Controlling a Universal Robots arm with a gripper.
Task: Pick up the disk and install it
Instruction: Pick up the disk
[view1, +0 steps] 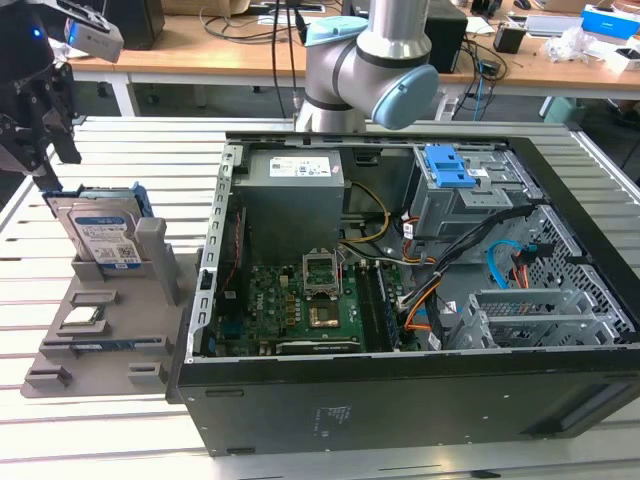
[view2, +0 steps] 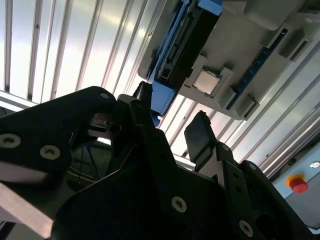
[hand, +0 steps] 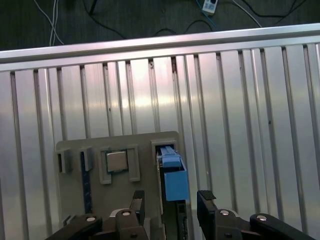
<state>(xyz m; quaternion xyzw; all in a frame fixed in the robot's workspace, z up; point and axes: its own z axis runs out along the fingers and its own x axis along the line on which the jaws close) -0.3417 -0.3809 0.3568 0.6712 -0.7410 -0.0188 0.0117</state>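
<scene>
The disk (view1: 100, 232), silver with a white-and-blue label and blue rails, stands on edge in a grey holder (view1: 100, 335) at the exterior view's left, on the slatted table. My gripper (view1: 58, 165) hangs just above its far upper corner, open and holding nothing. In the first wrist view the black fingers (hand: 205, 197) straddle the line of the disk's blue rail (hand: 172, 175), with the gripper (hand: 171, 197) centred over it and short of touching. The second wrist view has the gripper (view2: 172, 117) near the disk's edge (view2: 180, 45).
An open computer case (view1: 400, 400) lies to the exterior view's right of the holder, with a power-supply box (view1: 295, 170), motherboard (view1: 320, 300) and a blue-latched drive cage (view1: 450, 165). A square chip (hand: 116, 161) sits in the holder beside the disk. The arm's base (view1: 370, 60) stands behind the case.
</scene>
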